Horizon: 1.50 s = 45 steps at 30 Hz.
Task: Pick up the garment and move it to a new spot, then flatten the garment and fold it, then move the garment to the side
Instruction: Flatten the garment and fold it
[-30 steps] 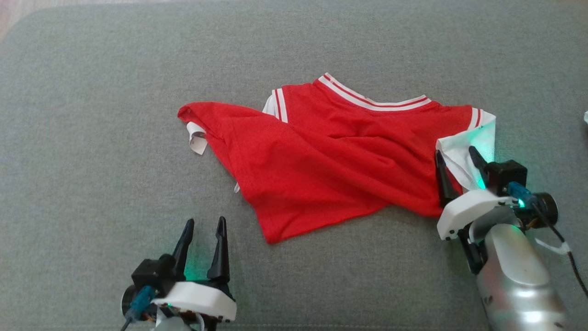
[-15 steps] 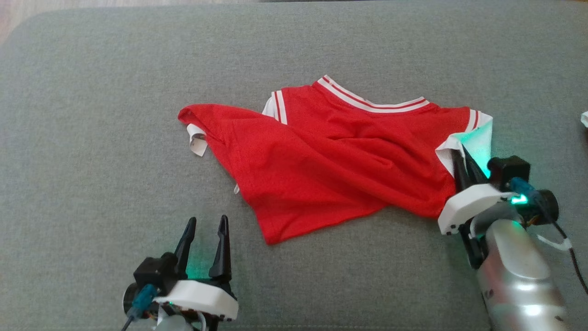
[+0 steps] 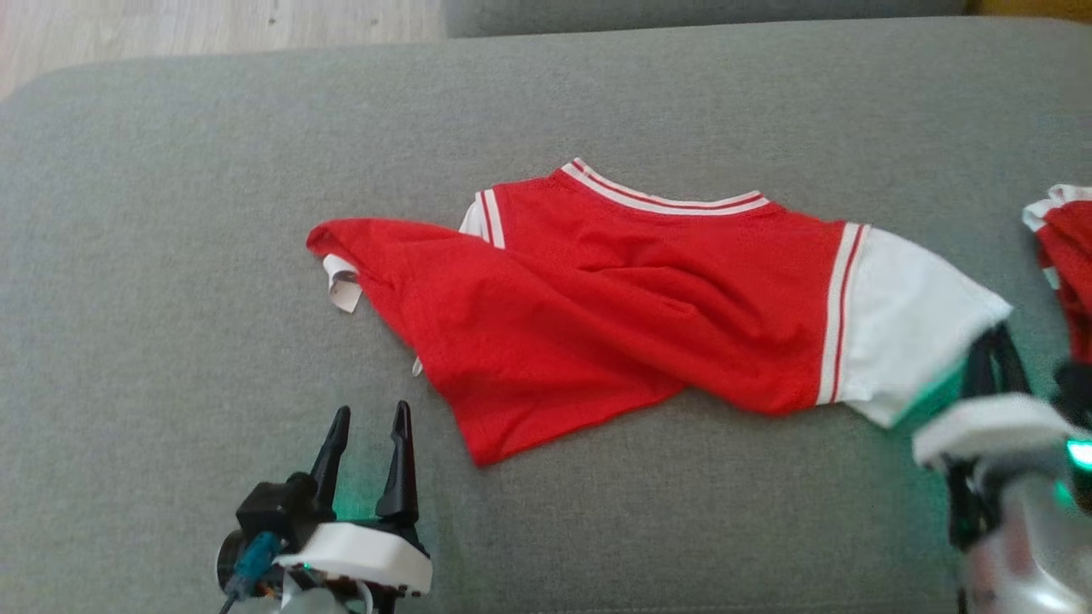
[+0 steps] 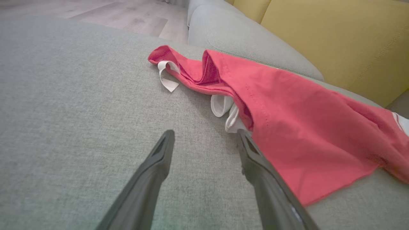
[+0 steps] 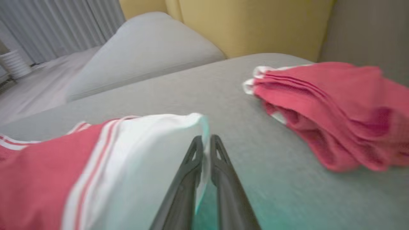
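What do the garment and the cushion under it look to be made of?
The garment looks like thin matte red knit, probably synthetic sports mesh: soft folds, fine pinholes. The cushion looks like grey woven upholstery, matte, with fine heathered grain.

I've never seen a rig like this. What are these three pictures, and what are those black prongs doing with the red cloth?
This is a two-armed robot. The wide picture comes from a camera on its head, looking down on a grey sofa seat. The other two come from wrist cameras, each looking along its tool's two dark fingers. A red shirt lies rumpled on the seat. The right tool is shut on its white sleeve, pinching the edge. The left tool is open, holding nothing, near the shirt's hem. Another red garment lies folded to the right.
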### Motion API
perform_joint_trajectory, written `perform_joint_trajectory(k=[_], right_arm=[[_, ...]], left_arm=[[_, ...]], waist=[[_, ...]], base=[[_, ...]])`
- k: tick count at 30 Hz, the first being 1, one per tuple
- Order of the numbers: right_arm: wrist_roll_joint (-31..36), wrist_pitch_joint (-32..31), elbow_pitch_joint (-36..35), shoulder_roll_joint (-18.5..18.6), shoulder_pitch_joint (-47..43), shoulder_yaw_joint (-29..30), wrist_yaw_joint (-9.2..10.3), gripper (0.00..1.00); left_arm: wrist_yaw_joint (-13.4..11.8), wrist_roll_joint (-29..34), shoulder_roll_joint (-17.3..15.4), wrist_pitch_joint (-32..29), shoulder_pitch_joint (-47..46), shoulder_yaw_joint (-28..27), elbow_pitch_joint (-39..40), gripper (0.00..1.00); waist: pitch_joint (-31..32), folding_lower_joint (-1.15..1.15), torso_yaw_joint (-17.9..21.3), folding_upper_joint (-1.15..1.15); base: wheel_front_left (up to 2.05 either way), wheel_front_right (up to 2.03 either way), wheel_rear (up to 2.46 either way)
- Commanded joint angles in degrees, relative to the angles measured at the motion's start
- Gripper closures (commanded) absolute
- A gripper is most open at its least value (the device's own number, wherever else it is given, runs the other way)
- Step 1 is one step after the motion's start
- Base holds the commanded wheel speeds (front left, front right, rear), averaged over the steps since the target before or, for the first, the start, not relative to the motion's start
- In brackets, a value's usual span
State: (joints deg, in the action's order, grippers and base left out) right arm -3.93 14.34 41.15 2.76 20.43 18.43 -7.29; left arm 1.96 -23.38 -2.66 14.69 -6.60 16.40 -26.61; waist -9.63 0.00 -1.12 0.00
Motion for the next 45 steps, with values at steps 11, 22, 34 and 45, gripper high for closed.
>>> perform_joint_trajectory(k=[11,22,34,45], right_arm=[[4.81,0.65,-15.69,0.12,-3.57,-1.31,-0.20,0.00],[1.69,0.65,-18.59,0.12,-6.69,-17.93,-0.20,0.00],[1.07,0.65,-15.13,0.11,-7.63,-20.35,-0.20,0.00],[0.34,0.65,-14.95,0.11,-6.62,-20.50,-0.20,0.00]], left_arm=[[-4.05,6.26,-0.21,0.31,0.20,-7.08,4.12,0.00],[-4.12,11.38,-0.21,0.31,1.41,-8.76,5.49,0.00],[-3.96,11.16,-0.21,0.31,3.88,-8.33,5.97,0.00],[3.93,2.27,-0.21,0.31,1.53,1.97,0.92,0.00]], waist=[[1.45,0.00,1.44,0.00],[4.16,0.00,0.60,0.00],[5.80,0.00,0.87,0.00],[3.17,0.00,2.16,0.00]], base=[[0.00,0.00,0.00],[0.00,0.00,0.00],[0.00,0.00,0.00],[0.00,0.00,0.00]])
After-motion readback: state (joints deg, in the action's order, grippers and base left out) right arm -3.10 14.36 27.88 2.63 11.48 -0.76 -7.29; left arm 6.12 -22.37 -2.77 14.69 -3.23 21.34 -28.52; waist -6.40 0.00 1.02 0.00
